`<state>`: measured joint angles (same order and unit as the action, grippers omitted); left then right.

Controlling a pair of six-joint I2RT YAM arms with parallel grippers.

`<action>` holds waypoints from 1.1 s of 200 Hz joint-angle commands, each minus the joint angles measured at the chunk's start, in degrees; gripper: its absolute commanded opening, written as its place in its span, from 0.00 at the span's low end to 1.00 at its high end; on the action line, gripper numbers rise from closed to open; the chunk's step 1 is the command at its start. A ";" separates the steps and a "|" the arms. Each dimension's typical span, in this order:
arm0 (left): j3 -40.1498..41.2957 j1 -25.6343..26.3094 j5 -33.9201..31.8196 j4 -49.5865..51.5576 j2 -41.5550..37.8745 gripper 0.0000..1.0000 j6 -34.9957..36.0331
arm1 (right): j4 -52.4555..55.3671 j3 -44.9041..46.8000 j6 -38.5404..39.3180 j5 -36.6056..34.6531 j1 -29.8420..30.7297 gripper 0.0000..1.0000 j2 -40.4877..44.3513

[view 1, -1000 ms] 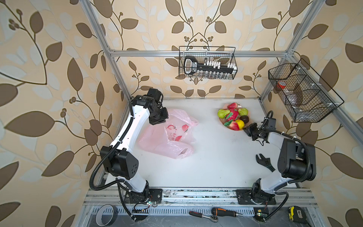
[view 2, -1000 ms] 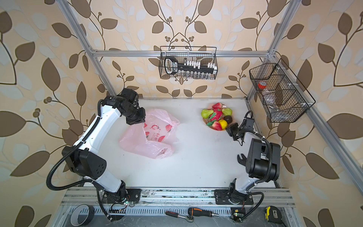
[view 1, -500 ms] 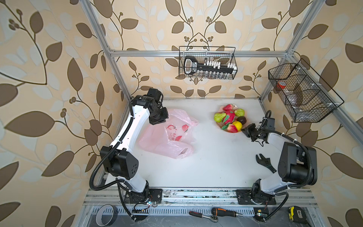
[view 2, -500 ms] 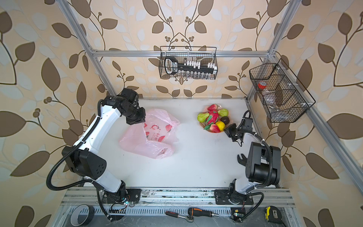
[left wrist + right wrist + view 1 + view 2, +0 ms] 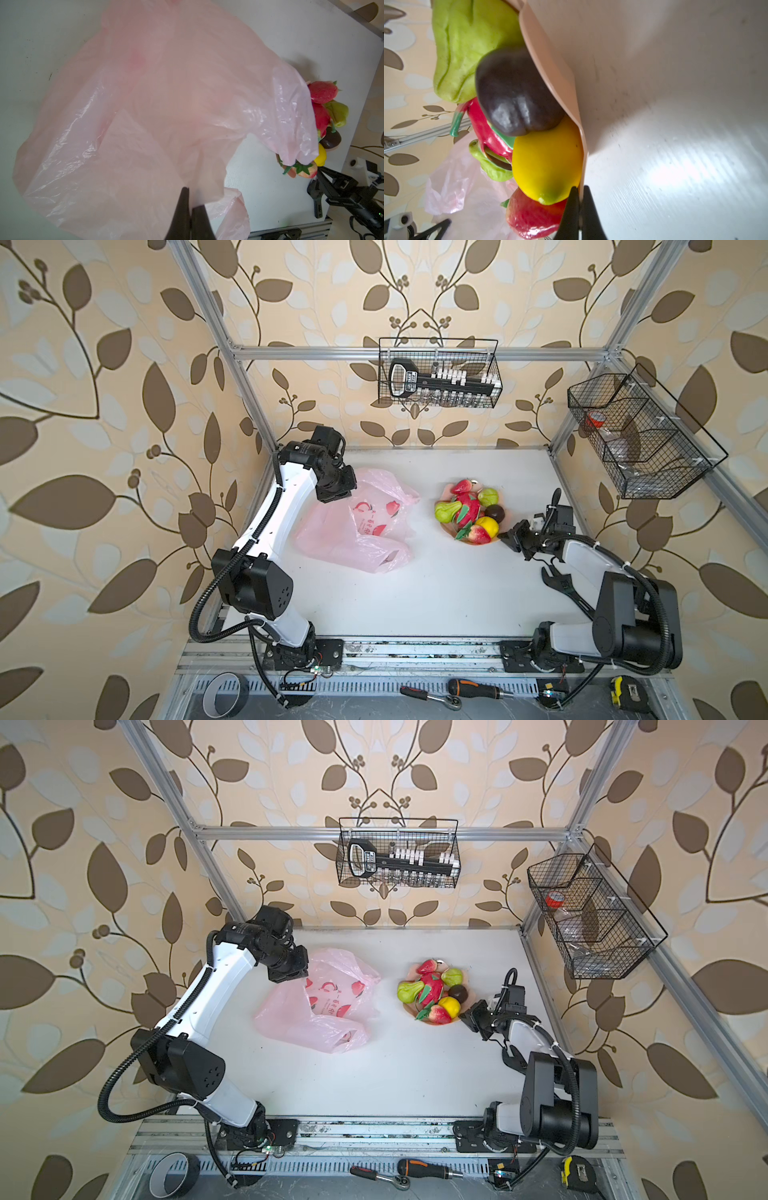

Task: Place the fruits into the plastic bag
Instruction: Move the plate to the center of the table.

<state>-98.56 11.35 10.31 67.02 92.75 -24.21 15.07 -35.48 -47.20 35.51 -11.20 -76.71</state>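
- My left gripper (image 5: 191,197) is closed, with a fold of the bag (image 5: 145,104) pinched between the jaws.
- In both top views that grip is at the bag's far-left corner, close to the far-left corner of the tabletop (image 5: 415,597).
- The bag lies crumpled on the left half of the tabletop, nearer the far edge than the near one, its red prints facing up.
- My right gripper (image 5: 580,188) is closed as well, nipping the rim of the plate (image 5: 552,66) on its side toward the right edge.
- The fruits (image 5: 469,510) are heaped on the plate, which is in the right half, toward the far edge, near the bag but apart from it.
- The lemon (image 5: 546,162) and a strawberry (image 5: 529,218) lie just beside my right fingertips (image 5: 572,205); the dark fruit (image 5: 517,93) touches the lemon.
- A wrench (image 5: 559,583) lies by the right edge, beside my right arm.
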 commanded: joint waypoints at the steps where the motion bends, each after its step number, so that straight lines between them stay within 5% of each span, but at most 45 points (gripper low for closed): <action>1: 0.69 0.94 0.80 -0.58 -0.62 0.00 -0.65 | 5.70 3.08 3.03 2.95 1.79 0.00 3.34; 86: 0.52 3.72 0.69 -0.14 -0.26 0.00 -0.33 | 10.94 10.45 4.17 2.42 3.07 0.00 12.23; 118: 0.90 3.98 0.84 0.27 -0.63 0.00 0.14 | 11.84 8.13 4.75 1.09 2.90 0.09 10.86; 192: 2.24 3.94 1.26 0.32 -1.93 0.00 1.09 | 20.13 0.63 9.20 -2.08 2.67 0.50 11.85; 220: 2.41 3.94 1.86 0.12 -2.27 0.00 1.27 | 24.55 -2.77 10.53 -3.76 2.72 0.73 16.65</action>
<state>-96.33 14.70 10.57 66.37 92.73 -24.18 33.39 -34.59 -38.79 34.17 -8.43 -64.10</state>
